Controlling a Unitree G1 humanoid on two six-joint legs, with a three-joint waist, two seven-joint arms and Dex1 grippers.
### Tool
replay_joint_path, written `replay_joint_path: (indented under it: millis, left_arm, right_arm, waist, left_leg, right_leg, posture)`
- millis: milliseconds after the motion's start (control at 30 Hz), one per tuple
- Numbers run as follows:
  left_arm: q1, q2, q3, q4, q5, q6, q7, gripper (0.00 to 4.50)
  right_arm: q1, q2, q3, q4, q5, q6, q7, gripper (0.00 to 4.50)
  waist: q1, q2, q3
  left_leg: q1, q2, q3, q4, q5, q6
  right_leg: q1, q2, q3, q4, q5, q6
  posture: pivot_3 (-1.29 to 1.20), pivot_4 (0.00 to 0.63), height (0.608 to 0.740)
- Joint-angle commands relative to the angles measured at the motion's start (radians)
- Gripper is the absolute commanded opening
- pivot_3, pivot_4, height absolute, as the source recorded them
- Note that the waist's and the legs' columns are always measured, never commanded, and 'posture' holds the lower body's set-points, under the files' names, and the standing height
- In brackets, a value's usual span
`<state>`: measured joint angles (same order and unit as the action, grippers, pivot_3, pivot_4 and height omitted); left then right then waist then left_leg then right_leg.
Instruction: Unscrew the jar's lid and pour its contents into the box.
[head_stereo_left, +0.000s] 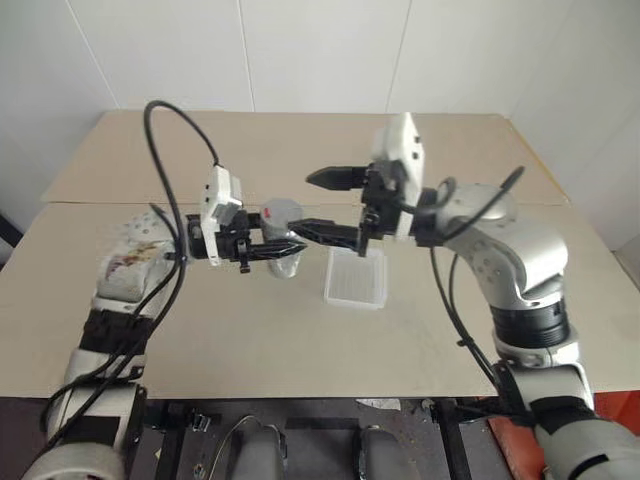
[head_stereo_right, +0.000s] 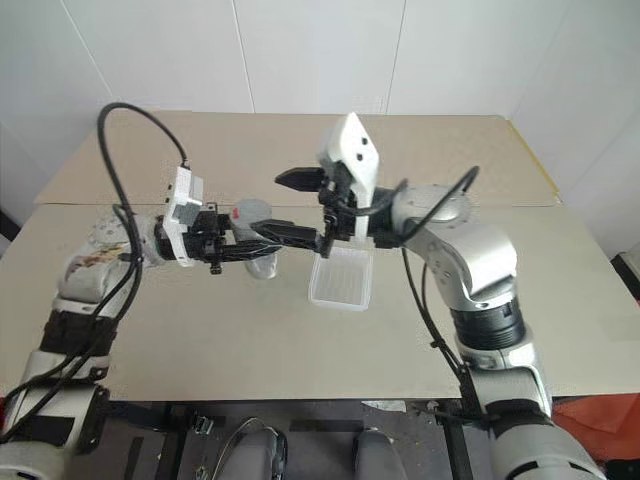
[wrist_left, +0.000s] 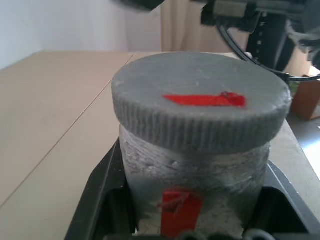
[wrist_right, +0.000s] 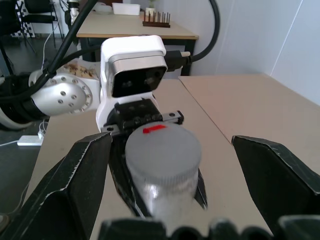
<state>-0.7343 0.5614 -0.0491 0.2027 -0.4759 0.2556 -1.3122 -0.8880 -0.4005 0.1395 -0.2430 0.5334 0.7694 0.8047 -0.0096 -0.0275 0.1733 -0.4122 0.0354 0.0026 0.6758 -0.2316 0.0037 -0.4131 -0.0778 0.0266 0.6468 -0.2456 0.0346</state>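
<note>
Jar (head_stereo_left: 283, 243) sits clamped by its body in my left gripper (head_stereo_left: 262, 247), raised above the worktop (head_stereo_left: 250, 330) so its lid (wrist_right: 162, 148) faces the right arm. My right gripper (head_stereo_left: 325, 205) stands spread wide, fingers either side of the lid, not touching, apparently lined up for unscrewing. Box (head_stereo_left: 356, 277) lies on the worktop just below, presumably ready for pouring.

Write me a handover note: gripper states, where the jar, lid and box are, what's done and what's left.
Left gripper: shut on the jar, held above the table.
Right gripper: open, jaws either side of the lid, not touching it.
Lid: on the jar.
Box: on the table beside the jar, below the right gripper.
Done: jar picked up.
Left: close on the lid, unscrew, pour into the box.
</note>
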Motion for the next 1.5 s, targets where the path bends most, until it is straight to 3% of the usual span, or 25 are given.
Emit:
replay_joint_path:
  millis: [33,667,767,867,1000,1167,1333,1500]
  left_arm:
    - [-0.041,-0.044,0.017,0.057,-0.006,-0.11,-0.058,1.98]
    - [-0.035,-0.042,0.036,0.04,-0.022,-0.046,-0.078,1.98]
    - [-0.034,-0.039,0.038,0.032,-0.031,-0.036,-0.095,1.98]
    - [-0.039,-0.04,0.041,0.031,-0.028,-0.03,-0.093,1.98]
    - [-0.053,-0.031,0.044,0.037,-0.04,-0.018,-0.124,1.98]
    - [-0.091,0.018,0.034,0.046,-0.141,0.063,-0.294,1.98]
    - [-0.119,0.075,-0.057,0.018,-0.269,0.076,-0.302,1.98]
    - [-0.121,0.12,-0.147,-0.034,-0.326,0.044,-0.302,1.98]
  right_arm:
    - [-0.028,0.022,0.003,-0.006,-0.008,0.011,-0.036,4.5]
    - [-0.027,0.068,0.05,0.025,-0.073,-0.036,-0.034,4.5]
    - [-0.029,0.071,0.048,0.03,-0.076,-0.039,-0.024,3.9]
    - [-0.025,0.071,0.046,0.034,-0.079,-0.046,-0.01,2.88]
    - [-0.028,0.075,0.038,0.062,-0.08,-0.072,0.006,2.74]
    - [-0.067,0.048,0.017,0.215,0.015,-0.229,0.346,2.74]
    - [-0.175,0.065,0.04,0.455,0.069,-0.345,0.725,2.74]
    - [-0.299,0.11,0.116,0.708,0.056,-0.49,0.81,2.74]
  waist:
    - [-0.003,0.0,0.0]
    - [-0.007,0.0,0.0]
    - [-0.007,0.0,0.0]
    - [-0.008,0.0,0.0]
    - [-0.007,0.0,0.0]
    - [-0.009,0.0,0.0]
    - [-0.009,0.001,0.0]
    - [-0.02,0.001,0.001]
  left_leg:
    - [-0.003,0.0,0.0,0.001,0.0,0.0]
    - [-0.008,0.0,0.0,0.001,0.0,0.0]
    - [-0.008,0.0,0.0,0.001,0.0,0.0]
    - [-0.008,0.0,0.0,0.001,0.0,0.0]
    - [-0.008,0.0,0.0,0.001,0.0,0.0]
    - [-0.008,0.0,0.0,0.001,0.0,0.0]
    - [-0.007,0.0,0.0,0.002,0.0,0.0]
    - [-0.007,0.001,0.0,0.001,0.0,0.0]
  right_leg:
    - [-0.003,0.0,0.0,0.001,0.0,0.0]
    - [-0.01,0.0,0.001,0.002,0.0,0.0]
    - [-0.01,0.0,0.001,0.002,0.0,0.0]
    - [-0.01,0.0,0.001,0.002,0.0,0.0]
    - [-0.01,0.0,0.001,0.002,0.0,0.0]
    - [-0.01,0.001,0.001,0.002,0.0,0.0]
    - [-0.009,0.001,0.001,0.002,0.0,0.0]
    - [-0.01,0.001,0.001,0.003,0.0,0.0]
  posture:
    - [0.0,0.15,0.74]
    - [0.0,0.15,0.74]
    - [0.0,0.15,0.74]
    - [0.0,0.15,0.74]
    - [0.0,0.15,0.74]
    - [0.0,0.15,0.74]
    - [0.0,0.15,0.74]
    - [0.0,0.15,0.74]
